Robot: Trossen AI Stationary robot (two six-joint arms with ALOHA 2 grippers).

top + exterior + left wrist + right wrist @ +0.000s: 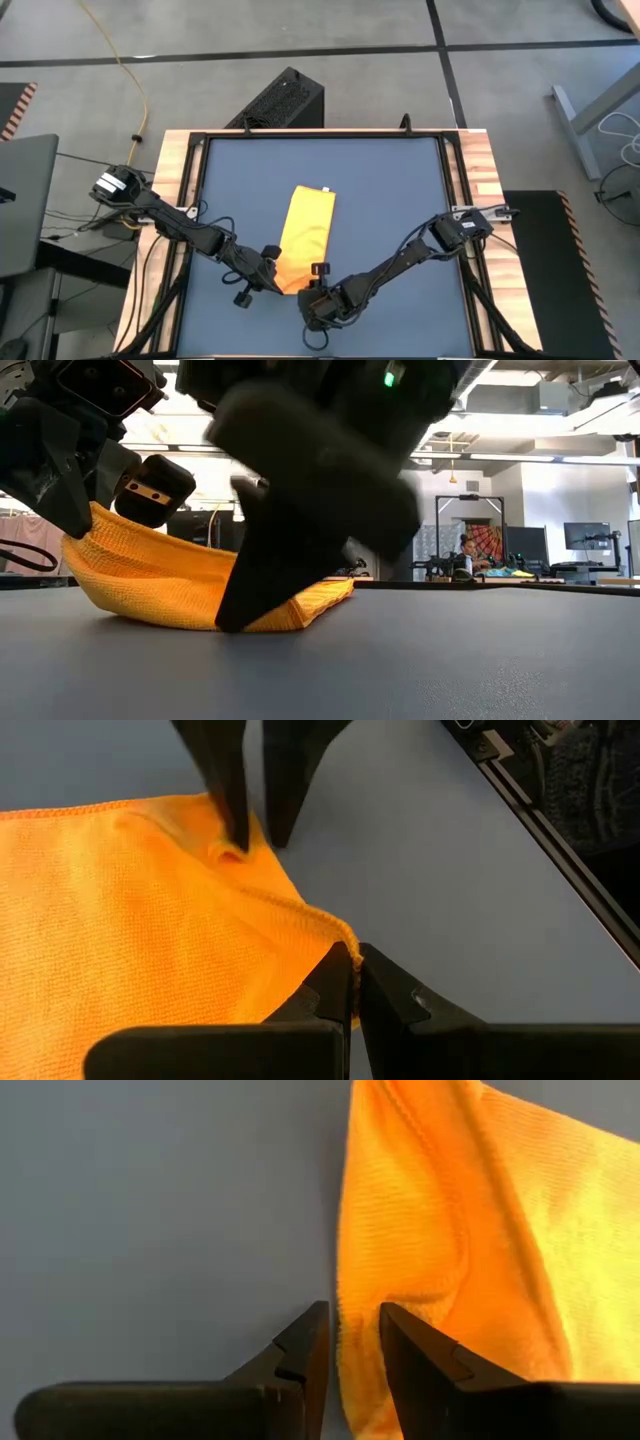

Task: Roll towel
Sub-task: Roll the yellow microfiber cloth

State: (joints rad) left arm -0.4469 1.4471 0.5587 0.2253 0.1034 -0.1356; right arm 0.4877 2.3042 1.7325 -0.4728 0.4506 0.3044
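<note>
The yellow towel (308, 230) lies folded into a long strip on the blue-grey mat (390, 200), running from far to near. Its small white tag (325, 189) is at the far end. Both grippers are at the strip's near end. My left gripper (272, 283) is shut on the near left corner, and my right gripper (316, 290) is part open at the near right corner. In the low view the towel (160, 585) rises at its left side and lies on the mat at its right. My left gripper pinches the towel's hemmed near edge at its corner (335, 935) between its two fingers, coming in low from the table's left. That corner is raised off the mat (95, 525), and the cloth behind it sags down to the table. My right gripper is at the near edge by the other corner (352, 1295) with its two fingers part open, slanting down from the table's right. In the left wrist view its fingertips (232, 825) pucker the cloth there. This corner stays low, at the mat (300, 610).
The mat sits inside a dark frame with wooden borders (180, 170) at the left and right. A black box (285, 100) stands on the floor beyond the far edge. Bare mat shows on both sides of the towel and beyond it.
</note>
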